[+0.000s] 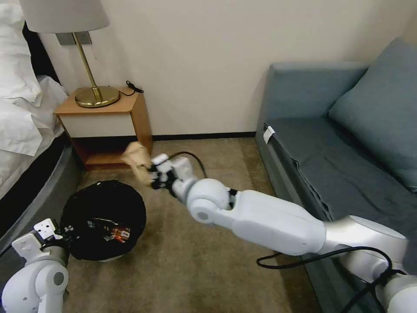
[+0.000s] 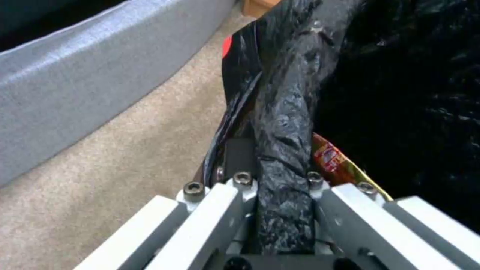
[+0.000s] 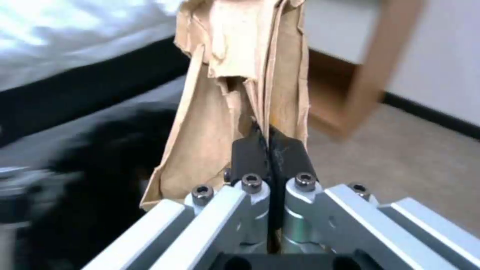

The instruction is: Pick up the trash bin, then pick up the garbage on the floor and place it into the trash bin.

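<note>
The trash bin (image 1: pixel 104 208), round and lined with crinkly black plastic, hangs low over the carpet at the left. My left gripper (image 1: pixel 61 232) is shut on its near rim (image 2: pixel 285 150). Inside lies a brown-gold snack wrapper (image 1: pixel 117 234) (image 2: pixel 335 161). My right gripper (image 1: pixel 152 176) is held in the air beyond the bin's far edge, shut on a piece of garbage, a crumpled brown paper (image 1: pixel 137 158) (image 3: pixel 240 93). The paper sticks out past the black fingertips (image 3: pixel 250 153). The black bin (image 3: pixel 100 168) shows blurred beneath it.
A wooden nightstand (image 1: pixel 108 126) with a brass lamp (image 1: pixel 93 93) stands against the wall behind the bin. The bed's grey base (image 1: pixel 39 187) runs along the left. A blue-grey sofa (image 1: pixel 339 143) fills the right. Beige carpet (image 1: pixel 182 261) lies between.
</note>
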